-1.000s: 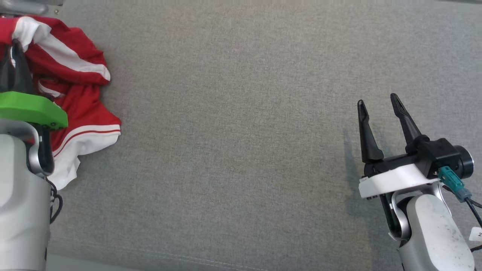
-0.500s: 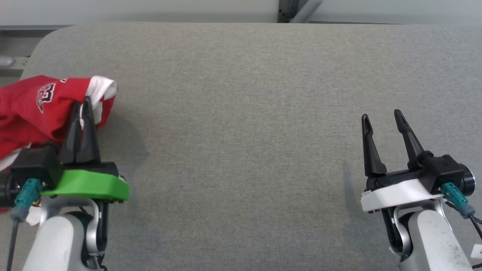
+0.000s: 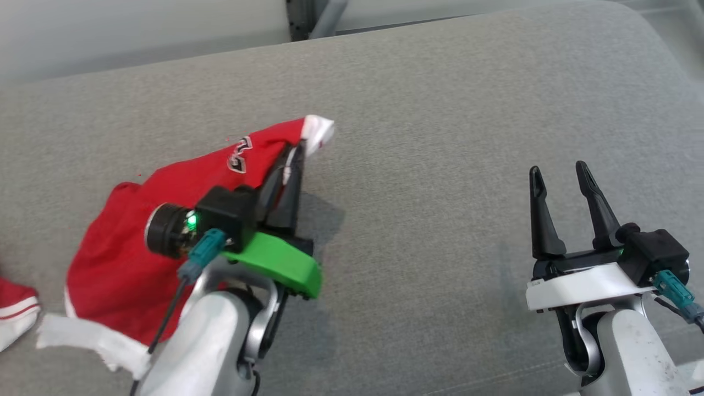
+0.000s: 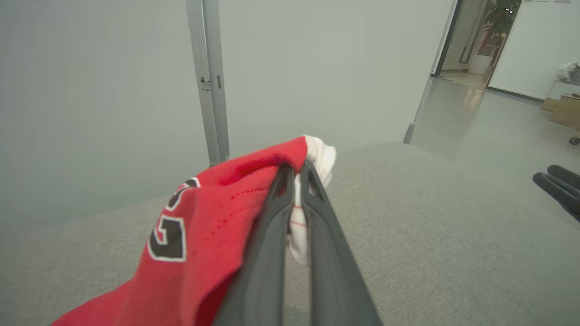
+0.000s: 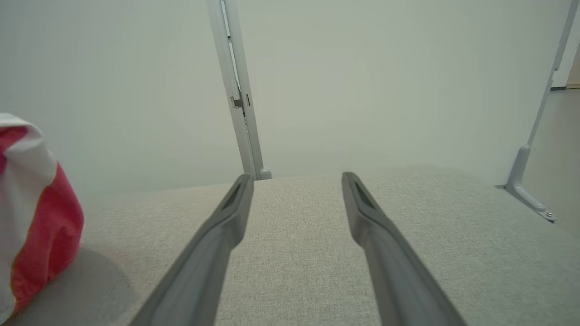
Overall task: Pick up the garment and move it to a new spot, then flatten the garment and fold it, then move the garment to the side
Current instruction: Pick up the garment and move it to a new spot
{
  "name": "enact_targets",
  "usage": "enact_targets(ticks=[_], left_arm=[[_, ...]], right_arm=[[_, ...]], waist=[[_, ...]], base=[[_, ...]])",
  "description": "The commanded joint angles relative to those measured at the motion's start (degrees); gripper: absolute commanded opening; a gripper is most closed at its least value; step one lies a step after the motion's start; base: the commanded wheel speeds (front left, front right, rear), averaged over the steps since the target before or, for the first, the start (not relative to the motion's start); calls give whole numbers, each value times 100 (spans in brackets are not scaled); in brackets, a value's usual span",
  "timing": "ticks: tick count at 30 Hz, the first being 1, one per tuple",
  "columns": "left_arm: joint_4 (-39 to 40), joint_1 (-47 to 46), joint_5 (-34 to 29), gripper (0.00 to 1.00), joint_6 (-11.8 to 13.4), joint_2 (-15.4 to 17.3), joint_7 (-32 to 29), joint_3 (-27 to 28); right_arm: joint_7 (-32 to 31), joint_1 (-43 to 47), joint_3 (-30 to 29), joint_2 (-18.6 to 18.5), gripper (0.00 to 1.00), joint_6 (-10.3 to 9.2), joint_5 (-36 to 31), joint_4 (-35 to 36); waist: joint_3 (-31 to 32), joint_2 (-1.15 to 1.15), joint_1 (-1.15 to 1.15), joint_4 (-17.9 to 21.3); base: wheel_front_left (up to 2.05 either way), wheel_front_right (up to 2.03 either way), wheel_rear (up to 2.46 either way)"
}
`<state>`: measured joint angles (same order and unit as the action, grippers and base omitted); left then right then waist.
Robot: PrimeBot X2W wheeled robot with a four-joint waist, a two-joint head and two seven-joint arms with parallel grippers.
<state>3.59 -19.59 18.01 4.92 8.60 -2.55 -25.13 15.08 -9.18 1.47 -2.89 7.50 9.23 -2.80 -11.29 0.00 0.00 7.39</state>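
The garment [image 3: 126, 258] is red with white trim and a dark printed patch. My left gripper [image 3: 296, 149] is shut on its white-edged corner and holds that corner up above the grey padded table [image 3: 440, 137], while the rest trails down to the left and lies on the table. In the left wrist view the two fingers pinch the garment [image 4: 213, 217] at the left gripper [image 4: 294, 170]. My right gripper [image 3: 558, 171] stands open over bare table at the right, holding nothing. In the right wrist view the right gripper [image 5: 297, 179] has spread fingers, and the garment [image 5: 31, 217] hangs at the left edge.
The table's rounded far edge [image 3: 467, 22] meets a pale wall with a metal post [image 4: 210, 81]. A second piece of red and white cloth [image 3: 16, 313] lies at the left edge. A doorway and floor [image 4: 476, 90] open to the right.
The head camera has swung, so the whole picture has shifted. My left gripper has carried the garment's corner rightward toward the table's middle. The right gripper has moved too, still open.
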Motion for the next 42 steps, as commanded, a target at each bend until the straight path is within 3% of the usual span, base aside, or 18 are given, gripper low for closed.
enact_targets(ticks=[1,9,15,16,17,18,31,42], left_arm=[[-142,-269,-90,0,-115,-88,-32,-174],[-947,-1198,-290,0,-392,-400,-269,-878],[-1774,-1412,-190,0,-574,-449,-410,-1075],[-1879,-1428,-183,4,-590,-453,-401,-1095],[-1987,-1443,-201,37,-604,-450,-414,-1125],[-2056,-1456,-197,100,-617,-454,-387,-1134],[-1986,-972,-52,100,-451,-394,553,-1020],[-1345,2,392,100,252,198,964,-80]], right_arm=[[30,-74,-4,-1,100,-2,63,19],[25,-213,-97,7,100,-2,376,111],[25,-319,-44,3,100,-2,592,83],[25,-340,-36,3,100,-2,613,71],[25,-354,-33,3,100,-2,620,57],[25,-367,-24,3,100,-2,633,40],[25,-248,-99,-3,100,-2,280,-84],[25,82,-191,-8,100,-2,-105,-115]], waist=[[-297,0,0,755],[-945,0,0,1356],[-1255,0,0,1435],[-1275,0,0,1424],[-1284,0,0,1409],[-1289,0,0,1390],[-605,0,0,707],[-38,0,0,-208]], base=[[0,0,0],[0,0,0],[0,0,0],[0,0,0],[0,0,0],[0,0,0],[0,0,0],[0,0,0]])
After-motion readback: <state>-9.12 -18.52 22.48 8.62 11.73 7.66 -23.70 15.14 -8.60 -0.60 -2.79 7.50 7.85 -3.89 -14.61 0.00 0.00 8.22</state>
